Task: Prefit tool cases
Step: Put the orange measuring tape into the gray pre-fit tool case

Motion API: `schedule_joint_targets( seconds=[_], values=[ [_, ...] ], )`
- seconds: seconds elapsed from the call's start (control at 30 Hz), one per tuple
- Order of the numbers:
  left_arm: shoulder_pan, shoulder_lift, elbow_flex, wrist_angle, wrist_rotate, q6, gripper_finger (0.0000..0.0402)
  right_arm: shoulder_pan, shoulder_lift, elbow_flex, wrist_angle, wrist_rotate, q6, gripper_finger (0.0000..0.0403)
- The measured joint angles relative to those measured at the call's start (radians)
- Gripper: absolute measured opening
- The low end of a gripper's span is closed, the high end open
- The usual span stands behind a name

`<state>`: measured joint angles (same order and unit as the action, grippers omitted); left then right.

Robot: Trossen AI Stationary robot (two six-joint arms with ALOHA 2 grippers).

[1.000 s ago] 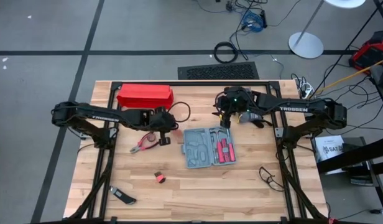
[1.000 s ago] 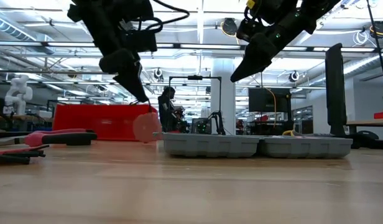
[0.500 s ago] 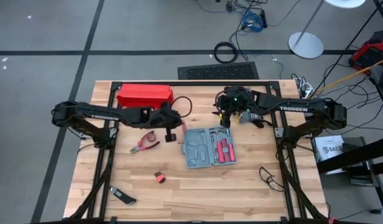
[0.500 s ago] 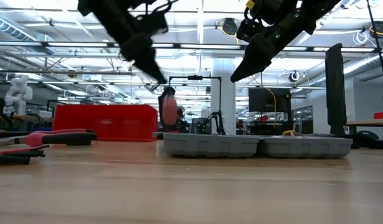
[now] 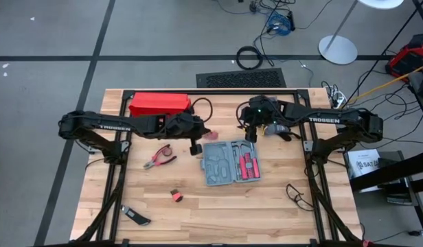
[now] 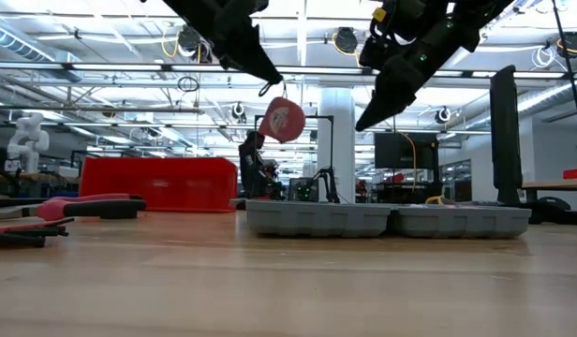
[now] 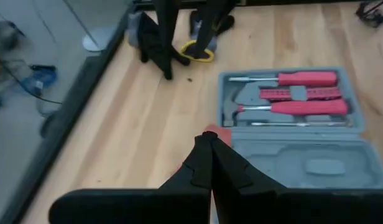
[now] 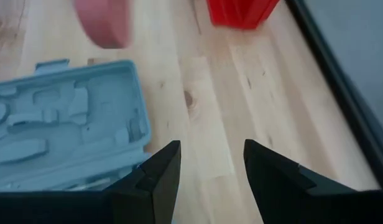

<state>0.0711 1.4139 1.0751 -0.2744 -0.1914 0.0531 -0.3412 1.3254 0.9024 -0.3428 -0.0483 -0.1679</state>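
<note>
The tool case (image 5: 230, 162) lies open and flat on the table's middle, red-handled tools in its right half (image 7: 291, 93) and bare recesses in its left half (image 8: 67, 124). My left gripper (image 5: 206, 136) is above the case's far left corner, shut on a round pinkish-red disc (image 6: 282, 120) that hangs high over the table. My right gripper (image 5: 249, 134) hovers open over the case's far edge, holding nothing (image 8: 210, 155). My left gripper pinches the round disc at its upper edge (image 6: 275, 90) with just the ends of its shut fingers, which slant down from the table's left. The disc (image 7: 215, 133) hangs below the fingertips, lifted clear of the table and the case.
A long red box (image 5: 160, 105) stands at the far left. Red-handled pliers (image 5: 156, 161) lie left of the case. A small red and black thing (image 5: 176, 195) and a dark tool (image 5: 136, 218) lie toward the near left. A dark wire loop (image 5: 297, 194) lies near right.
My left gripper has risen and moved toward the table's right, toward the case, staying shut and tipping less steeply down. The round disc has come up with it from near the table to well above the case's height, turning about as it hangs.
</note>
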Motion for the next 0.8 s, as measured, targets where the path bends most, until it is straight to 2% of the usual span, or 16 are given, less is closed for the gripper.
schedule_joint_targets(
  seconds=[0.2, 0.57, 0.8],
  values=[
    [0.000, 0.066, 0.000, 0.028, 0.058, -0.072, 0.0000, 0.000, 0.000, 0.000, -0.054, -0.003, 0.025, 0.0171],
    [0.000, 0.096, 0.000, 0.042, 0.060, -0.112, 0.0000, 0.000, 0.000, 0.000, -0.059, -0.005, 0.053, 0.0171],
    [-0.003, 0.132, 0.000, 0.156, 0.033, -0.297, 0.0000, 0.000, 0.000, 0.000, -0.060, -0.005, 0.062, 0.0171]
  ],
)
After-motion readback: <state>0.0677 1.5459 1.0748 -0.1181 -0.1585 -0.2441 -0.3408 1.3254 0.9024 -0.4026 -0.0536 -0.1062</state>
